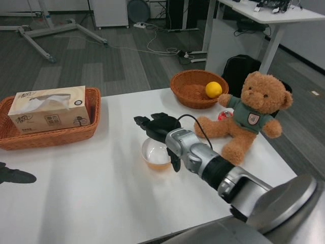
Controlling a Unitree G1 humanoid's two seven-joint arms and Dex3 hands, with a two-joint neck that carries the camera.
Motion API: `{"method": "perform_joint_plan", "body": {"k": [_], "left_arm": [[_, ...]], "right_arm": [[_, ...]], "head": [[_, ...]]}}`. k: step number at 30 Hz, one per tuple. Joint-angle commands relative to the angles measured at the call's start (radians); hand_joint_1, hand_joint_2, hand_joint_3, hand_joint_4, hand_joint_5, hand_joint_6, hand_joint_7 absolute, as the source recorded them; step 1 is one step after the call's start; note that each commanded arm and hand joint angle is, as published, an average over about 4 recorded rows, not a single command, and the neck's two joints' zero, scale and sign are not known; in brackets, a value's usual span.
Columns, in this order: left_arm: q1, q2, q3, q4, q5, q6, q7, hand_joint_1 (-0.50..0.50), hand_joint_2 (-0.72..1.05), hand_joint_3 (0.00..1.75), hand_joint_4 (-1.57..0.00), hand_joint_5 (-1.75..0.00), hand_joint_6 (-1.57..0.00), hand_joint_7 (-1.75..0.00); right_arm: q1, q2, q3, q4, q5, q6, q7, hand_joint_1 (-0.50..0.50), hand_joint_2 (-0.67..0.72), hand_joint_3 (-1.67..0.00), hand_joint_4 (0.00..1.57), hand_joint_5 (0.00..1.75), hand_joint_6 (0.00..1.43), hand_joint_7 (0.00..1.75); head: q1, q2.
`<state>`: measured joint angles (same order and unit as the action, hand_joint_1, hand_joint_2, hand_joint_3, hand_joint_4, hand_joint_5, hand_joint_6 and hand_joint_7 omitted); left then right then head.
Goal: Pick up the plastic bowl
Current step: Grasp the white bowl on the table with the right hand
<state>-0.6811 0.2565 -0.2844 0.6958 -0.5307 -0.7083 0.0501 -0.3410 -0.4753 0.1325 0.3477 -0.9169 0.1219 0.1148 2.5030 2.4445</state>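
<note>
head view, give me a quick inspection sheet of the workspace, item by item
surface: white table.
job's things: white and orange plastic bowl near table centre, upright.
clutter: tissue box in a wicker tray; yellow fruit in a round basket; teddy bear seated at right.
hands: right hand over the bowl, grip unclear; left hand at left edge.
cables: black cable on right forearm; cords on floor.
surroundings: desks, carpet.
</note>
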Motion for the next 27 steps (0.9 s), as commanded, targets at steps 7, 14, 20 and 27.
{"method": "perform_joint_plan", "body": {"k": [7, 14, 20, 27], "left_arm": [[0.014, 0.004, 0.006, -0.006, -0.003, -0.003, -0.001, -0.5, -0.66, 0.09, 0.0, 0.0, 0.0, 0.0], [0.014, 0.004, 0.005, -0.004, -0.003, -0.003, -0.001, -0.5, -0.68, 0.09, 0.0, 0.0, 0.0, 0.0], [0.014, 0.004, 0.005, -0.003, -0.005, -0.003, -0.001, -0.5, -0.7, 0.09, 0.0, 0.0, 0.0, 0.0], [0.014, 0.004, 0.003, -0.001, -0.005, -0.003, -0.001, -0.5, -0.68, 0.09, 0.0, 0.0, 0.0, 0.0]], "right_arm": [[-0.185, 0.039, 0.054, 0.32, -0.017, -0.031, -0.067, -0.22, 0.22, -0.16, 0.0, 0.0, 0.0, 0.0], [-0.274, 0.061, 0.127, 0.49, -0.008, -0.031, -0.076, -0.21, 0.22, -0.16, 0.0, 0.0, 0.0, 0.0], [-0.293, 0.067, 0.168, 0.539, 0.01, -0.027, -0.075, -0.2, 0.22, -0.16, 0.0, 0.0, 0.0, 0.0], [-0.319, 0.075, 0.192, 0.593, 0.02, -0.024, -0.074, -0.17, 0.22, -0.16, 0.0, 0.0, 0.0, 0.0]], "head": [[0.01, 0.0], [0.007, -0.007], [0.003, -0.012], [0.004, -0.014]]}}
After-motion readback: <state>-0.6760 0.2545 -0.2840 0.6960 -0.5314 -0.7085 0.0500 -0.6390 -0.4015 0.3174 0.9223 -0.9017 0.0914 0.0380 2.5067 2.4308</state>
